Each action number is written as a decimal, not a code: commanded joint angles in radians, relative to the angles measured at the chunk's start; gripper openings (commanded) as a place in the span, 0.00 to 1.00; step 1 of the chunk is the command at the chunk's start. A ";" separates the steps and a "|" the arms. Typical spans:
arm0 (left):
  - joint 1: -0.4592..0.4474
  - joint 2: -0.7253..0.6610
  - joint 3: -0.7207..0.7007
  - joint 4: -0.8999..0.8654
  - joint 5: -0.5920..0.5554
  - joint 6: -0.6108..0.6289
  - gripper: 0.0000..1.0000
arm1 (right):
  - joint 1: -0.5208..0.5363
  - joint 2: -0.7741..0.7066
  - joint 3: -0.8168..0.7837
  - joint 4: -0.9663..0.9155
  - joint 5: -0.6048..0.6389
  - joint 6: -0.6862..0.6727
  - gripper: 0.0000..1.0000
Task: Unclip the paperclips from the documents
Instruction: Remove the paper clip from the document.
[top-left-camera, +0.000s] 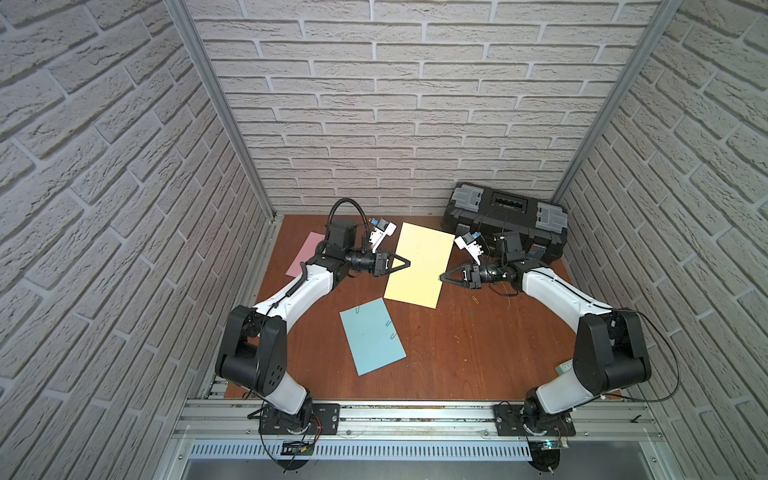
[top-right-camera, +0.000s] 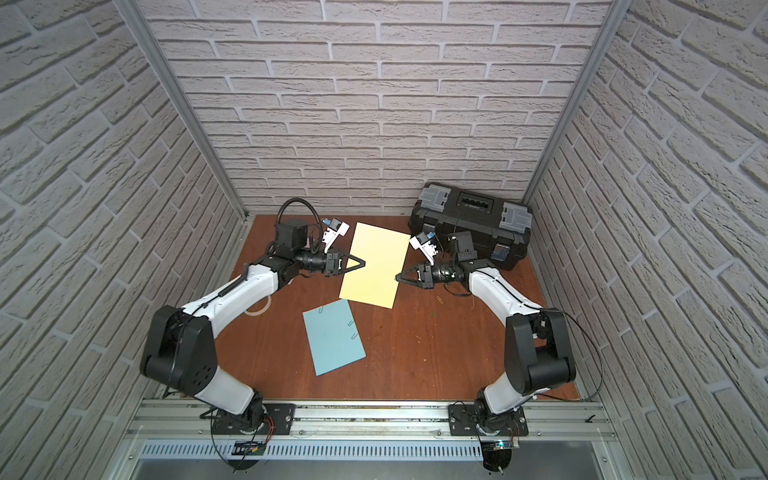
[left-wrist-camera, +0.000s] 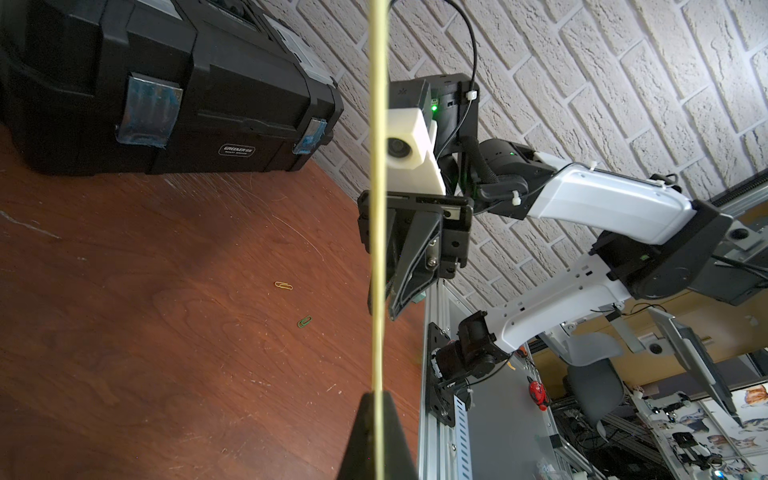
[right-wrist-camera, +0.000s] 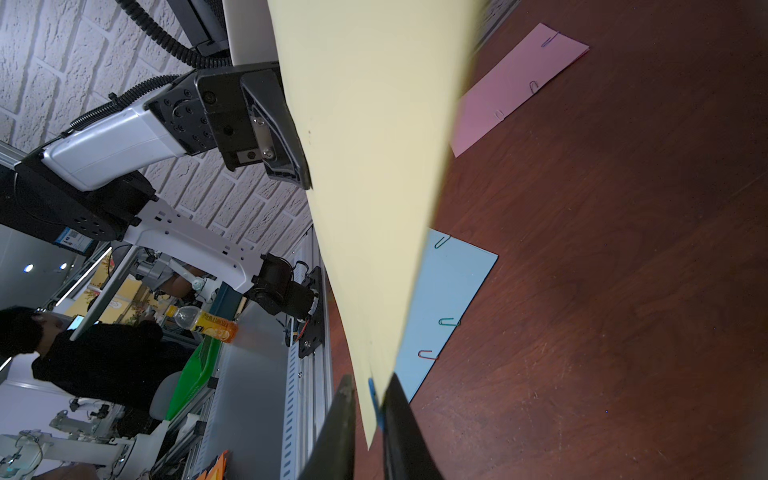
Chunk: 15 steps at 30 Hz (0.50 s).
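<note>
The yellow document (top-left-camera: 419, 266) (top-right-camera: 376, 266) hangs lifted above the table between my two grippers. My left gripper (top-left-camera: 409, 262) (left-wrist-camera: 379, 399) is shut on its left edge, where the sheet (left-wrist-camera: 378, 208) shows edge-on. My right gripper (top-left-camera: 441, 277) (right-wrist-camera: 370, 380) is part open at its right edge around a blue paperclip (right-wrist-camera: 374, 401) clipped there. The light blue document (top-left-camera: 372, 336) (right-wrist-camera: 449, 291) lies flat nearer the front with three paperclips (right-wrist-camera: 449, 322) on it. The pink document (top-left-camera: 305, 253) (right-wrist-camera: 515, 87) lies at the back left, partly under my left arm, with three paperclips (right-wrist-camera: 533, 86).
A black toolbox (top-left-camera: 507, 216) (left-wrist-camera: 166, 83) stands at the back right behind my right arm. Two loose paperclips, orange (top-left-camera: 474, 299) (left-wrist-camera: 283, 285) and green (top-left-camera: 469, 314) (left-wrist-camera: 304, 321), lie on the table under my right gripper. A tape roll (top-right-camera: 257, 309) lies below my left arm.
</note>
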 joint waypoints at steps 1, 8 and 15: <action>0.006 -0.030 0.016 0.010 0.012 0.028 0.00 | 0.001 0.009 0.024 0.023 -0.016 -0.003 0.10; 0.007 -0.036 0.020 -0.007 0.011 0.042 0.00 | -0.002 0.017 0.030 0.000 0.003 -0.014 0.09; 0.013 -0.042 0.025 -0.029 0.010 0.056 0.00 | -0.014 0.019 0.039 -0.016 0.015 -0.017 0.09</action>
